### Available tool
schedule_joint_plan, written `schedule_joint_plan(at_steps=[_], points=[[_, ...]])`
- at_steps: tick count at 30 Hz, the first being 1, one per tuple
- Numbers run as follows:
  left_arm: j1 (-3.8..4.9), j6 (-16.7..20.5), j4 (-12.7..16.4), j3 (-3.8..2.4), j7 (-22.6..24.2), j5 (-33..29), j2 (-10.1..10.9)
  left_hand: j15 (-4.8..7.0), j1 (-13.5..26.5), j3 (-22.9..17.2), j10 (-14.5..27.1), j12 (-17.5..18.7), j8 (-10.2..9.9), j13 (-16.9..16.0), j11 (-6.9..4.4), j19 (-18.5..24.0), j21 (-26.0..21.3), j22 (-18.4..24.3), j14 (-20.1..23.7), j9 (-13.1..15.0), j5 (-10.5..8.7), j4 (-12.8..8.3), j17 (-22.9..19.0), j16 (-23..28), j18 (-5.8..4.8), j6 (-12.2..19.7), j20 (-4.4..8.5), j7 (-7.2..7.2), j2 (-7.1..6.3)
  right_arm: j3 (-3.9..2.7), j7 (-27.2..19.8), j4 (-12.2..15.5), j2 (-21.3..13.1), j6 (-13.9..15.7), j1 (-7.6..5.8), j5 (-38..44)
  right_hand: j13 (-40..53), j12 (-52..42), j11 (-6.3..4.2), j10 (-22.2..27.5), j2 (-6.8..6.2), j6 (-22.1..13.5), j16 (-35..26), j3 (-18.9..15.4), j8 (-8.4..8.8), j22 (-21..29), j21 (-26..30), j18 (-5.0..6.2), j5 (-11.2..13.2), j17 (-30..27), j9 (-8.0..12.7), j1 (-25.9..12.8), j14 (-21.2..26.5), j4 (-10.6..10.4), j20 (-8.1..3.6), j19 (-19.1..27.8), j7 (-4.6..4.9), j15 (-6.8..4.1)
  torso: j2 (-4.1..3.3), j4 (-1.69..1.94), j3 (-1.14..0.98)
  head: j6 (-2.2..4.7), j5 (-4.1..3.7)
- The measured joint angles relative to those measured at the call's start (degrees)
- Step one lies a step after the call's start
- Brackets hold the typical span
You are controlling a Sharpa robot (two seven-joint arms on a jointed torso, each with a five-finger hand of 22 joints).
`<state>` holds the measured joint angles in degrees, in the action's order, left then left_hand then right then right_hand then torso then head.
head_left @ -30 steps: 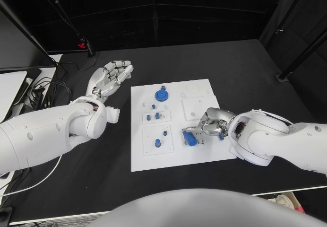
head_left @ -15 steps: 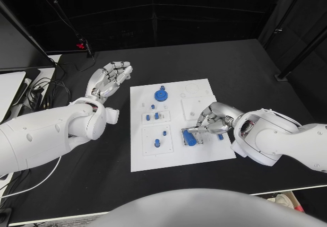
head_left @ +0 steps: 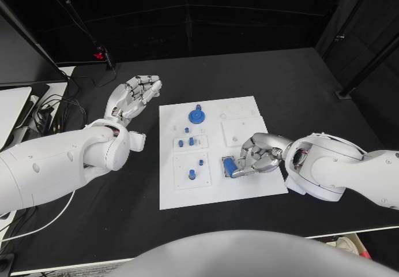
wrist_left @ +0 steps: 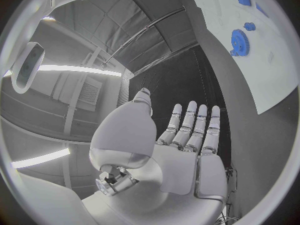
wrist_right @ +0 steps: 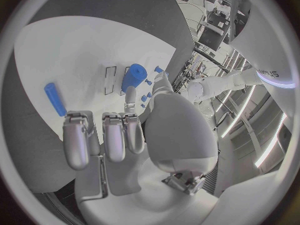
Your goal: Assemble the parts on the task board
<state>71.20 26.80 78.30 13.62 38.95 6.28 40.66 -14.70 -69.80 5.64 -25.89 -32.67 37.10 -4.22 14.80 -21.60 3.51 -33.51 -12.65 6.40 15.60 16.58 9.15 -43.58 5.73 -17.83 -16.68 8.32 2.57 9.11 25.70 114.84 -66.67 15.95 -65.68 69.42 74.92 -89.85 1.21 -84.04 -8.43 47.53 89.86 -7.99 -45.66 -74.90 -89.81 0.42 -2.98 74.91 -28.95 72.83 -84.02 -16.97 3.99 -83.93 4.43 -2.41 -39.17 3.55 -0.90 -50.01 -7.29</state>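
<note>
The white task board (head_left: 249,190) lies mid-table. On it are a blue gear (head_left: 197,116), small blue pegs (head_left: 186,142) and a blue cylinder (head_left: 229,167) in its fixture. My right hand (head_left: 256,157) hovers low over the board's right part with its fingers curled in. One fingertip (wrist_right: 130,92) touches the end of the blue cylinder (wrist_right: 134,76), and the thumb is close beside it. A loose blue peg (wrist_right: 54,98) lies on the board by the curled fingers. My left hand (head_left: 135,94) is held in the air off the board's far left corner, fingers loosely bent and holding nothing.
Two more blue pegs (head_left: 195,169) stand in a square plate on the board's left. The left wrist view shows the board (wrist_left: 269,70) and the gear (wrist_left: 239,39) beyond my left hand (wrist_left: 184,150). A monitor and cables sit at the table's left edge.
My right hand lifted a little off the cylinder, then came back down with its fingers curled tighter against it. The cylinder stayed put. The left hand has not moved.
</note>
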Motion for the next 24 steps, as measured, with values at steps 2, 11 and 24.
schedule_joint_plan(at_steps=[2, 11, 24], points=[[0.00, -0.01, -0.01, 0.00, 0.00, 0.00, -0.02, 0.00, 0.00, 0.00, 0.00, 0.00, 0.00, 0.05, 0.00, 0.00, 0.00, 0.02, 0.00, 0.00, 0.00, 0.00, -0.08, 0.00, 0.00, 0.00, 0.00, 0.00, 0.00, 0.00, 0.19, -0.32, 0.52, -0.51, 0.01, 0.31, 0.00, 0.00, 0.00, 0.00, 0.59, -0.48, 0.00, 0.64, -0.42, 0.00, 0.00, 0.00, 0.00, 0.00, -0.46, 0.55, 0.07, 0.02, 0.00, 0.00, -0.03, -0.07, 0.01, 0.00, 0.00, 0.00, -0.05], [-0.01, -0.05, -0.02, 0.00, 0.00, 0.00, -0.04, 0.00, 0.00, 0.00, 0.00, 0.00, 0.00, 0.06, 0.00, 0.00, 0.00, 0.06, 0.00, 0.00, 0.00, 0.00, -0.12, 0.00, 0.00, 0.00, 0.00, 0.00, 0.00, 0.00, 1.96, -1.57, 2.67, -1.35, 0.05, 1.70, 0.00, 0.00, 0.00, 0.00, 3.74, -1.53, 0.00, 1.56, -1.76, 0.00, 0.00, 0.00, 0.00, 0.00, -1.75, 0.40, 0.07, 0.13, -0.12, -0.13, -0.10, -0.07, 0.01, 0.04, -0.02, 0.00, -0.12], [-0.01, -0.10, -0.02, 0.00, 0.00, 0.00, -0.11, 0.00, 0.00, 0.00, 0.00, 0.00, 0.00, 0.06, 0.00, 0.00, 0.00, 0.06, 0.00, 0.01, 0.00, 0.00, -0.11, 0.00, 0.00, 0.00, 0.00, 0.00, 0.00, -0.05, 5.61, -2.96, 5.03, -1.50, 0.13, 3.51, 0.00, 0.00, -0.20, 0.21, 6.96, -1.88, 0.00, 2.33, -2.73, 0.00, 0.00, 0.00, 0.04, 0.00, -2.78, 2.28, 0.07, 0.61, -0.21, -0.21, -0.45, -0.07, 0.01, 0.05, -0.02, 0.00, -0.09]])
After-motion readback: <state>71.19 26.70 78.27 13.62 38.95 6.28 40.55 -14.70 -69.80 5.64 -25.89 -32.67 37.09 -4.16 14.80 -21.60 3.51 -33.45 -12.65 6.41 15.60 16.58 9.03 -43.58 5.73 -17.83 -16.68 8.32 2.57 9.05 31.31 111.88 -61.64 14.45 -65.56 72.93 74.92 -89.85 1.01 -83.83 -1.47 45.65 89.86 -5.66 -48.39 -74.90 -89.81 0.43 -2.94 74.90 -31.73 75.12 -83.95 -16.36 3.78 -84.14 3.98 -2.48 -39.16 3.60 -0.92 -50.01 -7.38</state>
